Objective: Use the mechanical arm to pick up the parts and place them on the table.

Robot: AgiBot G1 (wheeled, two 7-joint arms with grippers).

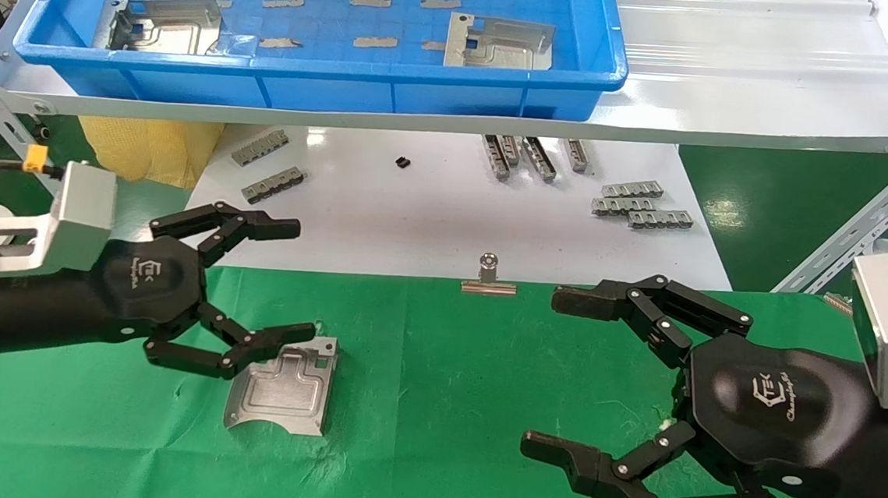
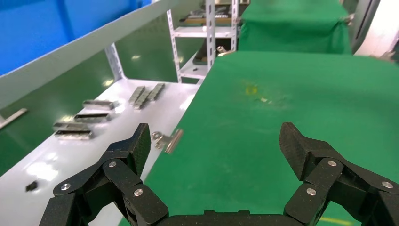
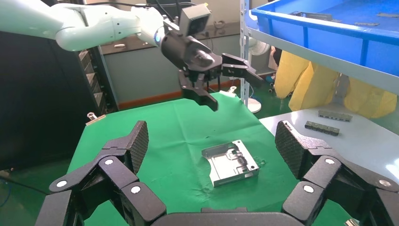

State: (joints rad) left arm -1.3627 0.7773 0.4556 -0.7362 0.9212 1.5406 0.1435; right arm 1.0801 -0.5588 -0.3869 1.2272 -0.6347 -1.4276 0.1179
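One silvery stamped part (image 1: 284, 385) lies flat on the green-cloth table (image 1: 441, 405), concave edge toward me; it also shows in the right wrist view (image 3: 230, 162). My left gripper (image 1: 297, 282) is open and empty, raised above the cloth just beside and above that part; the right wrist view shows it (image 3: 233, 90) in the air, clear of the part. Its own view (image 2: 216, 143) shows only bare cloth between the fingers. My right gripper (image 1: 548, 373) is open and empty over the cloth at the right (image 3: 212, 139). Two more parts (image 1: 164, 24) (image 1: 497, 43) lie in the blue tray (image 1: 316, 68).
The blue tray sits on a raised white shelf at the back. Below it a glossy white board (image 1: 430, 217) carries several small grey slotted bars (image 1: 638, 204) (image 1: 270, 166). A silver binder clip (image 1: 489, 279) holds the cloth's far edge. A slanted metal bracket (image 1: 859, 239) stands at the right.
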